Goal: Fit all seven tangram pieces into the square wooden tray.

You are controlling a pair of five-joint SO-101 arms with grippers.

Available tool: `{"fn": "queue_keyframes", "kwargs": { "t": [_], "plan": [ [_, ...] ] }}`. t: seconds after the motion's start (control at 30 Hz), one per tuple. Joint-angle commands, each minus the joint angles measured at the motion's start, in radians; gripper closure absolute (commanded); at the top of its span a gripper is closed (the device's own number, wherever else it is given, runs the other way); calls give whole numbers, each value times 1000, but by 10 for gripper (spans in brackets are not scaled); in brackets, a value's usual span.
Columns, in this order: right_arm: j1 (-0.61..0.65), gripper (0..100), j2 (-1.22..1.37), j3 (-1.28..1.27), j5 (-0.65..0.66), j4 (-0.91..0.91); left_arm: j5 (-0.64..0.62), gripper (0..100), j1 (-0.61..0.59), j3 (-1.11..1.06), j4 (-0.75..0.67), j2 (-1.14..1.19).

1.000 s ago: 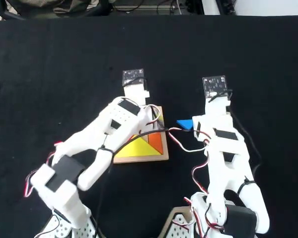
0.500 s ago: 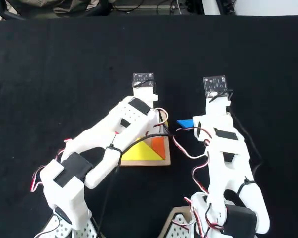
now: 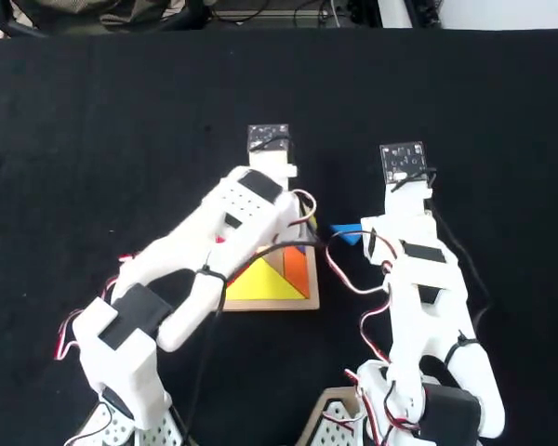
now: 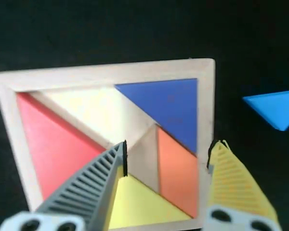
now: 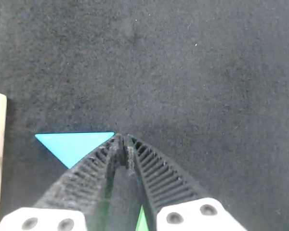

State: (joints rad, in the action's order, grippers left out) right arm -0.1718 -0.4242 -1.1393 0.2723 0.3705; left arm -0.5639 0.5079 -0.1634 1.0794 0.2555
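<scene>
Seeing left pincer spread wide above tray, tips straddling orange piece. Seeing right pincer pinched closed, blue triangle on bench just left of it, right of tray.

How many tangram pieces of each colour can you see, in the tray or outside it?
red piece: 1
dark blue piece: 1
orange piece: 1
yellow piece: 1
light blue piece: 1
green piece, a sliver: 1
Total: 6
</scene>
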Motion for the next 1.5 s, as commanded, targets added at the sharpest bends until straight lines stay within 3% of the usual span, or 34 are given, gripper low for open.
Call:
{"fn": "queue_keyframes", "kwargs": {
  "t": [0.0, 0.17, 0.3, 0.4, 0.5, 0.63, 0.8, 0.97, 1.3, 1.47],
  "plan": [
    [11, 987, 4, 22, 9, -20, 97, 714, -54, 65, 71, -140],
    [8, 987, -1, 22, 9, -12, 295, 718, -53, 70, 296, -537],
    [-41, 986, -4, 30, 0, 5, 434, 716, -200, -38, 339, -852],
    [-55, 986, -5, 82, 0, 110, 512, 716, -392, -222, 287, -1003],
    [-55, 985, -5, 202, 0, 328, 559, 715, -550, -443, 201, -1049],
    [-54, 985, 2, 340, -51, 614, 566, 718, -659, -722, 21, -1034],
    [-52, 890, 2, 383, -144, 752, 531, 718, -680, -947, -213, -1036],
    [-48, 785, 18, 320, -213, 752, 462, 718, -676, -1020, -318, -1026],
    [-72, 783, 127, 297, -210, 678, 451, 718, -630, -1076, -353, -1026],
    [-229, 783, 177, 352, -121, 640, 451, 718, -628, -1078, -353, -1026]
  ]
}}
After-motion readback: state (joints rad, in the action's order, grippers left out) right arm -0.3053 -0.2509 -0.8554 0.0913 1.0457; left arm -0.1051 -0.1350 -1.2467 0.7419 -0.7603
